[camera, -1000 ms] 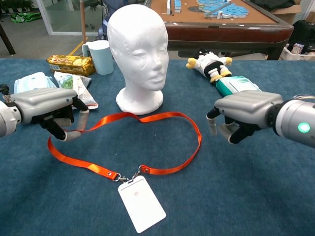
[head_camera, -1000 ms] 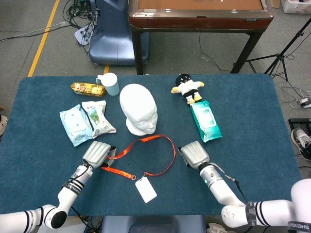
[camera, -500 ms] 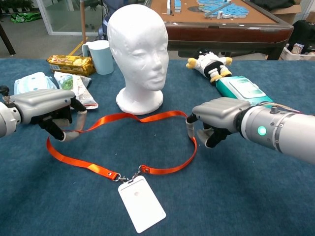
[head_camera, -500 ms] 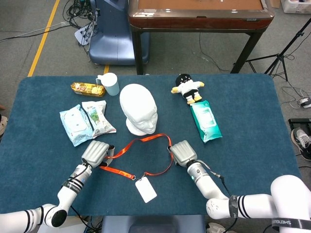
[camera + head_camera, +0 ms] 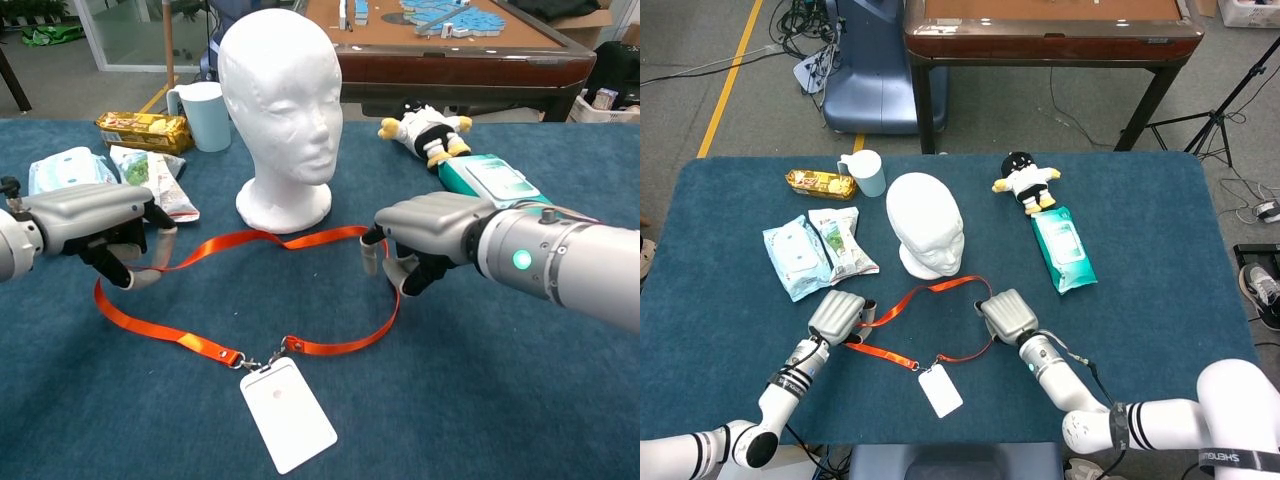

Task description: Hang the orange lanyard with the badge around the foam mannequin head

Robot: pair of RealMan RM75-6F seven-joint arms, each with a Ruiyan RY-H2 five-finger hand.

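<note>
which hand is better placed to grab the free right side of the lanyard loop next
Right. The right hand sits at that side of the orange lanyard; the left hand is at the far side, already on the strap.

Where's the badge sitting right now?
In the head view the badge lies flat on the blue table near the front edge, between the two robot hands, at the low end of the orange lanyard.
</note>
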